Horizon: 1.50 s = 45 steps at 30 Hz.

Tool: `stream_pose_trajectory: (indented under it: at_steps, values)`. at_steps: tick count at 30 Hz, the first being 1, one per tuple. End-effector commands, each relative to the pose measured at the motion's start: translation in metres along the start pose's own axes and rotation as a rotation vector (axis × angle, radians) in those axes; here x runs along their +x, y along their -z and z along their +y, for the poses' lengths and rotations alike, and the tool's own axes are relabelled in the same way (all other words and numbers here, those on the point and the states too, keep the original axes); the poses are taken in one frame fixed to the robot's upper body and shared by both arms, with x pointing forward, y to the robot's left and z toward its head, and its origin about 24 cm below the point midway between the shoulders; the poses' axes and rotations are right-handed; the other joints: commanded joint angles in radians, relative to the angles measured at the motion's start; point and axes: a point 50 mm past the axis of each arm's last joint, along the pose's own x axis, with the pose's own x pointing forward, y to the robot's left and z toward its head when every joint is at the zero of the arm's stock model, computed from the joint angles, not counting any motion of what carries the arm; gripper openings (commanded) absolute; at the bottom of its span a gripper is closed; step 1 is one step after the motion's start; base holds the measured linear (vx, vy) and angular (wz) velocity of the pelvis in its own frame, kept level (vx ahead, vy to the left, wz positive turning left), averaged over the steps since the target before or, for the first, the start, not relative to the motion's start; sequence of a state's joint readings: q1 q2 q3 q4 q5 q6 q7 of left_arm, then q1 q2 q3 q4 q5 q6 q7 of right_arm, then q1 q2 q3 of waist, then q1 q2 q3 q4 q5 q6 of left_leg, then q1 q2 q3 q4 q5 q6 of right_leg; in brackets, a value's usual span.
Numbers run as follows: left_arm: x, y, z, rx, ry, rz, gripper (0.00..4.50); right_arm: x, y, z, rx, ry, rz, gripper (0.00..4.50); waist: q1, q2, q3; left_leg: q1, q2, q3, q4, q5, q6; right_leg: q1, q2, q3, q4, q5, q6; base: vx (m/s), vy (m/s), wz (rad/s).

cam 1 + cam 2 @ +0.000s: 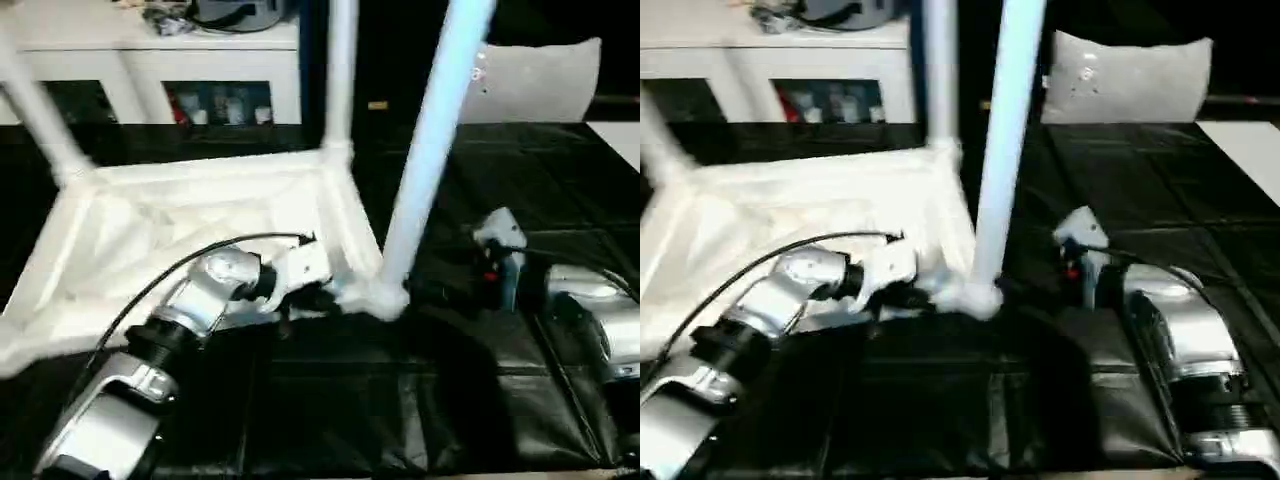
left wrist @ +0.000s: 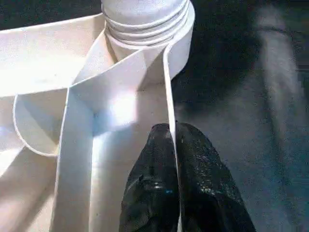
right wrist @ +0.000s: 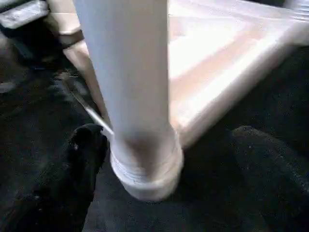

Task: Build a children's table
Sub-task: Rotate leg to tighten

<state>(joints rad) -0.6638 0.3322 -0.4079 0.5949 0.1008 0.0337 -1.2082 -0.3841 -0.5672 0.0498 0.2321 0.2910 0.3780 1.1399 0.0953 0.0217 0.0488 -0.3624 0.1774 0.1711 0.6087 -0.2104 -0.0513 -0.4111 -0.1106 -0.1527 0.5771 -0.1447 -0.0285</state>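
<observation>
The children's table lies upside down: its white ribbed tabletop point(image 1: 200, 220) rests on the black mat. Three white legs stand in corner sockets, at the far left point(image 1: 35, 110), the back right point(image 1: 340, 70) and the near right point(image 1: 430, 150). My left gripper point(image 1: 320, 298) is shut on the tabletop's thin rim wall point(image 2: 169, 87), just beside the near-right socket. The black fingers point(image 2: 149, 179) pinch that wall from both sides. My right gripper point(image 3: 166, 135) stands open around the near-right leg's base point(image 3: 145, 174). One finger point(image 3: 72, 164) lies on each side, apart from the tube.
A white cabinet with glass doors point(image 1: 150, 60) stands behind the table. A white pillow point(image 1: 540, 80) lies at the back right. The black mat point(image 1: 400, 400) stretches to the front, and a pale sheet point(image 1: 620, 135) shows at the right edge.
</observation>
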Motion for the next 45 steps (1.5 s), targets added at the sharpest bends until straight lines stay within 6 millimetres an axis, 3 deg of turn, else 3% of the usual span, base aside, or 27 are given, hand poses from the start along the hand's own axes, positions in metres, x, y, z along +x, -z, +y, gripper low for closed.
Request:
stream_pose_trajectory:
  at_steps: [1,6,14,23,31,33,35,36,37,38,39,40,42,43,44,45]
  values:
    - [0.005,-0.006,-0.006,0.084,0.103,0.015,0.00,-0.002,-0.006,0.006,-0.027,-0.077,-0.012,4.10,0.001,-0.014,-0.071,0.011,0.062,-0.012,-0.070,-0.148,0.087,0.061,-0.063,0.068,-0.068,-0.319,-0.156,0.000,0.000,0.00]
    - [0.001,-0.006,-0.013,0.135,0.214,0.023,0.00,-0.003,-0.004,0.016,0.008,-0.227,0.009,3.70,0.017,-0.017,-0.073,0.008,0.065,-0.012,-0.071,-0.134,0.092,0.067,-0.065,0.071,-0.059,-0.283,-0.176,0.000,0.000,0.00]
    - [0.000,-0.008,-0.018,0.177,0.280,0.017,0.00,0.004,-0.001,0.029,0.051,-0.361,0.023,2.96,0.021,-0.019,-0.071,0.006,0.064,-0.013,-0.072,-0.136,0.073,0.068,-0.068,0.071,-0.063,-0.325,-0.157,0.000,0.000,0.00]
    - [0.001,-0.007,-0.018,0.176,0.275,0.009,0.00,0.012,0.003,0.031,0.053,-0.356,0.016,2.21,0.019,-0.017,-0.071,0.005,0.062,-0.014,-0.074,-0.142,0.058,0.068,-0.067,0.069,-0.068,-0.351,-0.138,0.000,0.000,0.00]
    - [0.008,-0.009,-0.014,0.051,0.160,-0.044,0.00,0.021,0.001,0.038,0.116,-0.304,-0.060,2.04,0.010,-0.016,-0.062,0.013,0.059,-0.015,-0.079,-0.205,0.037,0.066,-0.066,0.065,-0.087,-0.464,-0.098,0.000,0.000,0.00]
    - [0.010,-0.011,-0.011,0.021,0.111,-0.053,0.00,0.025,0.001,0.036,0.128,-0.250,-0.061,2.03,0.005,-0.017,-0.059,0.017,0.054,-0.018,-0.079,-0.230,0.024,0.064,-0.066,0.059,-0.097,-0.532,-0.072,0.000,0.000,0.00]
    - [0.017,-0.017,-0.002,-0.096,-0.033,-0.069,0.00,0.045,0.001,0.024,0.176,0.006,-0.068,2.02,-0.005,-0.020,-0.058,0.019,0.052,-0.018,-0.078,-0.243,0.012,0.060,-0.064,0.055,-0.102,-0.564,-0.057,0.000,0.000,0.00]
    - [0.019,-0.019,0.000,-0.118,-0.059,-0.075,0.00,0.049,0.001,0.021,0.185,0.057,-0.071,2.02,-0.014,-0.016,-0.056,0.020,0.048,-0.022,-0.076,-0.255,-0.004,0.056,-0.064,0.047,-0.106,-0.586,-0.052,0.000,0.000,0.00]
    - [0.021,-0.020,0.001,-0.135,-0.080,-0.080,0.00,0.052,0.001,0.019,0.197,0.093,-0.069,2.01,-0.029,-0.022,-0.057,0.009,0.043,-0.028,-0.075,-0.263,-0.011,0.068,-0.065,0.036,-0.110,-0.618,-0.021,0.000,0.000,0.00]
    - [0.023,-0.022,0.003,-0.161,-0.110,-0.085,0.00,0.056,0.001,0.017,0.206,0.132,-0.059,2.01,-0.034,-0.020,-0.057,0.005,0.041,-0.029,-0.075,-0.267,-0.010,0.070,-0.064,0.033,-0.112,-0.627,-0.006,0.000,0.000,0.00]
    - [0.026,-0.025,0.008,-0.199,-0.166,-0.088,0.00,0.063,0.001,0.014,0.221,0.198,-0.051,2.00,-0.049,-0.017,-0.056,0.012,0.041,-0.029,-0.071,-0.292,-0.008,0.062,-0.064,0.028,-0.123,-0.644,0.005,0.000,0.000,0.00]
    - [0.028,-0.027,0.010,-0.227,-0.206,-0.088,0.00,0.068,0.000,0.012,0.231,0.243,-0.044,1.99,-0.058,-0.018,-0.056,0.013,0.040,-0.029,-0.069,-0.296,-0.006,0.062,-0.064,0.027,-0.125,-0.639,0.004,0.000,0.000,0.00]
    - [0.032,-0.032,0.016,-0.291,-0.295,-0.093,0.00,0.077,-0.003,0.004,0.285,0.368,-0.057,1.98,-0.082,-0.014,-0.061,-0.004,0.043,-0.037,-0.075,-0.283,0.003,0.073,-0.062,0.024,-0.117,-0.578,-0.012,0.000,0.000,0.00]
    - [0.034,-0.036,0.020,-0.323,-0.344,-0.101,0.00,0.083,-0.007,0.001,0.296,0.414,-0.081,1.98,-0.094,-0.015,-0.062,-0.001,0.040,-0.034,-0.071,-0.292,0.009,0.068,-0.063,0.022,-0.123,-0.579,-0.013,0.000,0.000,0.00]
    - [0.034,-0.036,0.020,-0.325,-0.348,-0.101,0.00,0.083,-0.007,0.001,0.293,0.416,-0.085,1.98,-0.095,-0.015,-0.066,0.001,0.037,-0.032,-0.067,-0.283,0.013,0.068,-0.065,0.023,-0.124,-0.569,-0.019,0.000,0.000,0.00]
    - [0.035,-0.037,0.022,-0.331,-0.371,-0.100,0.00,0.085,-0.010,0.000,0.276,0.419,-0.105,2.31,-0.095,-0.016,-0.067,-0.001,0.037,-0.029,-0.069,-0.255,0.030,0.069,-0.066,0.031,-0.120,-0.524,-0.038,0.000,0.000,0.00]
